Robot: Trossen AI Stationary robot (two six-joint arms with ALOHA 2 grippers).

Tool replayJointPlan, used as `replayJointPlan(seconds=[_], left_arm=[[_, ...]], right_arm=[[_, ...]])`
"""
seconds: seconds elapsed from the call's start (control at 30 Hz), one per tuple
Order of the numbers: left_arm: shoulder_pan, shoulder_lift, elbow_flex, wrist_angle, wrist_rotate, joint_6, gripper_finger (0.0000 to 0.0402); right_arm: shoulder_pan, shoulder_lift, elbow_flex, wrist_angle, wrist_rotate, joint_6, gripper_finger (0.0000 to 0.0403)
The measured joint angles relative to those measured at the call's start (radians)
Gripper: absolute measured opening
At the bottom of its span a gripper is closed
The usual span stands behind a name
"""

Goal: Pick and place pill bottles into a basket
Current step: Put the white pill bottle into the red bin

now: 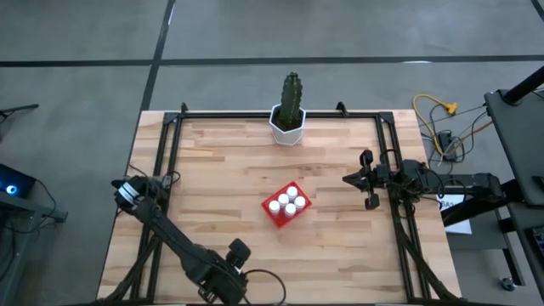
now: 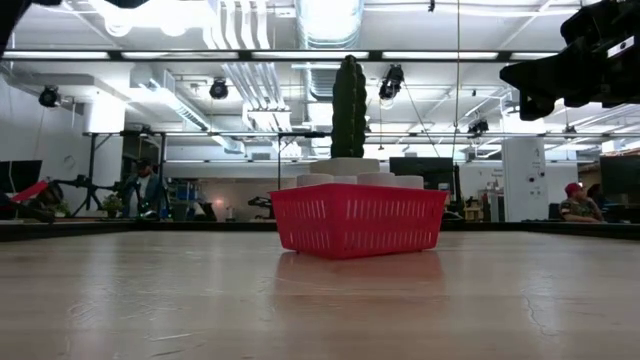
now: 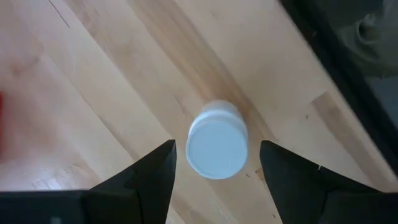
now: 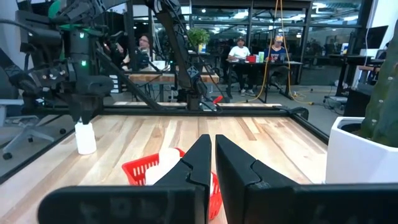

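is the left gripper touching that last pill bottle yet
Apart. In the left wrist view the pill bottle stands on the table between the left gripper's open fingers, with bare wood showing on both sides of its cap.

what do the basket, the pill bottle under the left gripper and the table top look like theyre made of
Basket: seemingly molded plastic, bright red, with thin meshed walls you can see through.
Pill bottle: probably plastic, smooth matte white, with a plain round cap.
Table top: wood, apparently butcher-block, going by the pale glued strips with visible grain and a light sheen.
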Motion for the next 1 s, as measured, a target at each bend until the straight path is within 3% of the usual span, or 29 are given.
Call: replayJointPlan(seconds=[0.27,1.0], left_arm=[[0.005,0.0,-0.055,0.027,0.0,-0.002,0.0215],[0.012,0.053,-0.055,0.103,0.0,0.0,0.0215]], right_arm=[[0.0,0.0,0.0,0.0,0.0,-0.001,0.0013],[0.0,0.0,0.0,0.0,-0.001,-0.001,0.0013]])
